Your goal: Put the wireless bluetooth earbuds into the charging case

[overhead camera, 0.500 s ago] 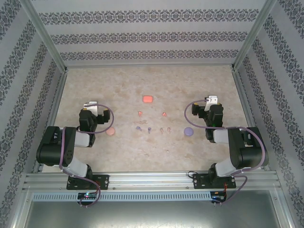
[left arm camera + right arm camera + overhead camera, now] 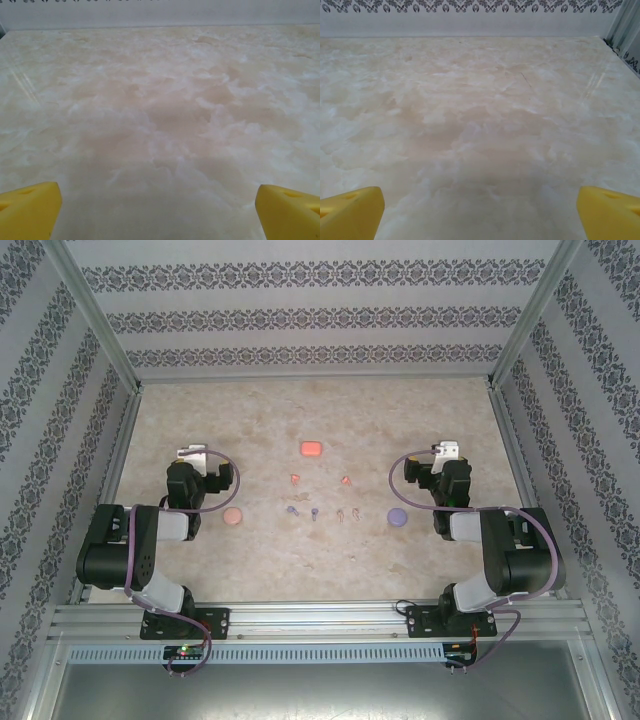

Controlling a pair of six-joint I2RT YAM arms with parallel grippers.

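Left claw (image 2: 160, 215) and right claw (image 2: 480, 215) gaped empty; nothing seemed begun, and next likely called for reaching an earbud (image 2: 295, 478) on the counter (image 2: 220, 410).

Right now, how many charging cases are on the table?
3. An orange-red case lies farthest back at centre, a pinkish case beside the left arm, a purple case beside the right arm. Another could sit hidden under the arms.

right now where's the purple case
In the top view, the purple case lies right of centre, between the pinkish earbuds and the right arm.
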